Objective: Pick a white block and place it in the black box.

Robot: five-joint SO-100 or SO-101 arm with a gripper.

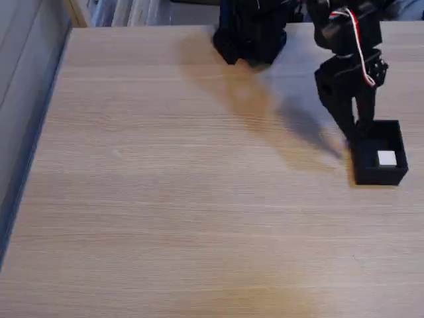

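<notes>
The black box [361, 165] stands on the wooden table at the right of the fixed view. The white block [387, 158] lies inside it, toward its right side, with no finger touching it. My gripper [358, 129], black with red and white wires, hangs just over the box's back-left rim. Its jaws point down and stand a little apart, so it is open and holds nothing. The fingertips blend with the dark box wall, which makes their ends hard to make out.
The arm's black base [248, 33] sits at the back edge of the table [165, 199]. The table's left edge runs diagonally beside a grey surface [20, 99]. Bare wood stretches left of and in front of the box.
</notes>
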